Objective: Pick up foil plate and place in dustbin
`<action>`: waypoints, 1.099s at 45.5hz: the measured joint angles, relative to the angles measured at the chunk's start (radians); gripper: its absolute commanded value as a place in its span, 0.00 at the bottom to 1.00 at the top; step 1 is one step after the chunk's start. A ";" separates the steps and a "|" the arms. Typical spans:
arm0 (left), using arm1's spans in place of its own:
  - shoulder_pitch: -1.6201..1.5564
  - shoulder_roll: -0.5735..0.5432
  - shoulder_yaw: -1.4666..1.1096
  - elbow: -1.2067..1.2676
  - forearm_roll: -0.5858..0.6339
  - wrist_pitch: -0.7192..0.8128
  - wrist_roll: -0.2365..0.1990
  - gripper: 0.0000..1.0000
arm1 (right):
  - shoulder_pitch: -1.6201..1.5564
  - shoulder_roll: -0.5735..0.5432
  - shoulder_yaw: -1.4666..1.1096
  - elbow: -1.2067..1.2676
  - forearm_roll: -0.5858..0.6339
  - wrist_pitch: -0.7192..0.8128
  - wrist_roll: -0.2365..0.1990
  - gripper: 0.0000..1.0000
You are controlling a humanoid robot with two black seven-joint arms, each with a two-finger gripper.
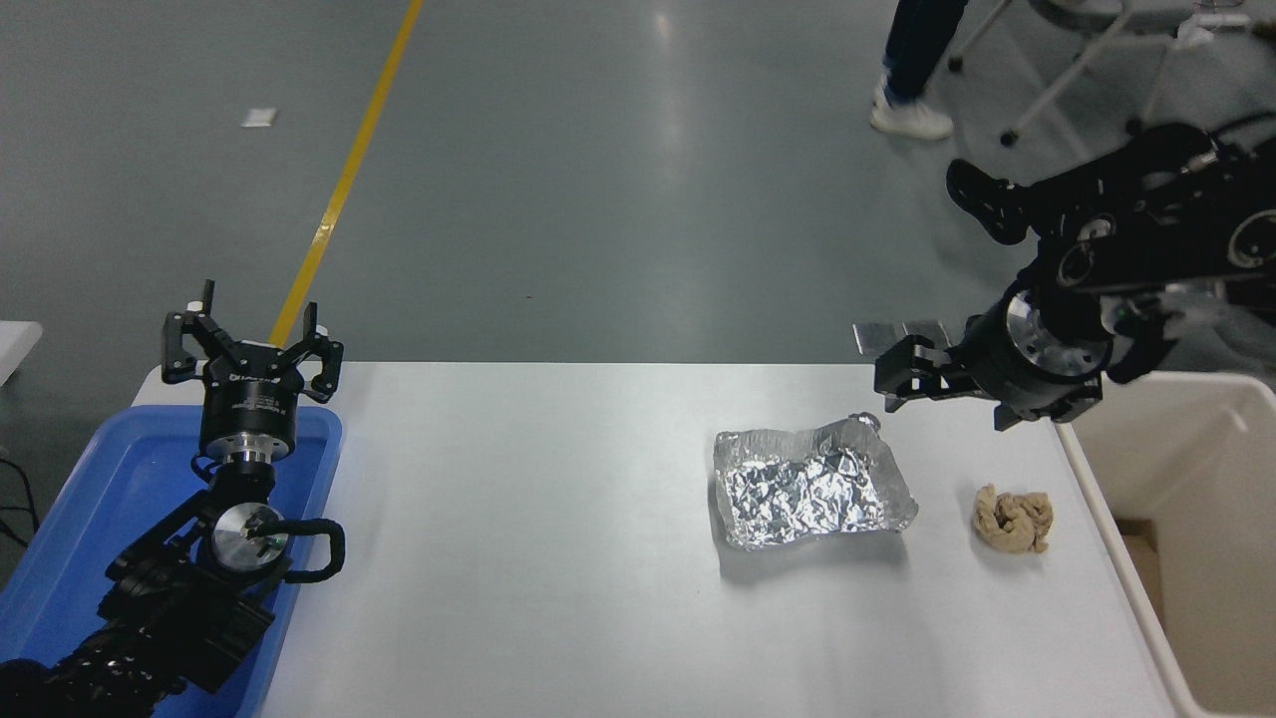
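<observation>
Foil plate (809, 486) lies flat on the table (518, 558), below and a little left of the right gripper (897, 377), with clear air between them. Nothing is gripped yet. The plate's far right corner, the raised crinkled one, is the part closest under the fingertips.

Right gripper points nearly straight down above the table's far right part; its fingers look parted and empty, though the gap is hard to read against the dark floor. It is taken as released.

Step in hand, as judged: the approach. The pick is not started and the plate is untouched.

Next move, as judged: the wrist must be moved over the rim and lowered so one finger goes inside the plate and one outside the rim, near that far right corner or along the right rim. A pinch on the low bent rim is called for, since a flat top-down grab has nothing to close on. Thin foil is expected to crush and slide, so a gentle close is advised.

Paper wad (1013, 519) sits below and right of the gripper, just beside the plate's right edge but apart from it; it should be cleared on descent.

Dustbin (1097, 479) stands right of the gripper at the table's right end, so a short carry is needed after lift.

Left gripper (252, 344) is parked far left over the blue tray (60, 519), fingers spread, empty.
</observation>
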 measured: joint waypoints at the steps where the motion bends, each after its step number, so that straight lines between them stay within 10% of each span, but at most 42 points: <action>1: 0.000 0.000 0.000 0.000 0.000 0.000 0.000 0.99 | 0.011 -0.001 0.000 0.003 0.001 0.013 0.000 1.00; 31: 0.000 0.000 0.000 0.000 0.000 0.000 0.000 0.99 | 0.122 -0.034 -0.010 0.018 0.003 0.146 -0.002 1.00; 50: -0.001 -0.001 0.000 0.000 0.000 0.000 0.000 0.99 | -0.177 -0.044 0.013 -0.163 0.047 -0.032 -0.001 1.00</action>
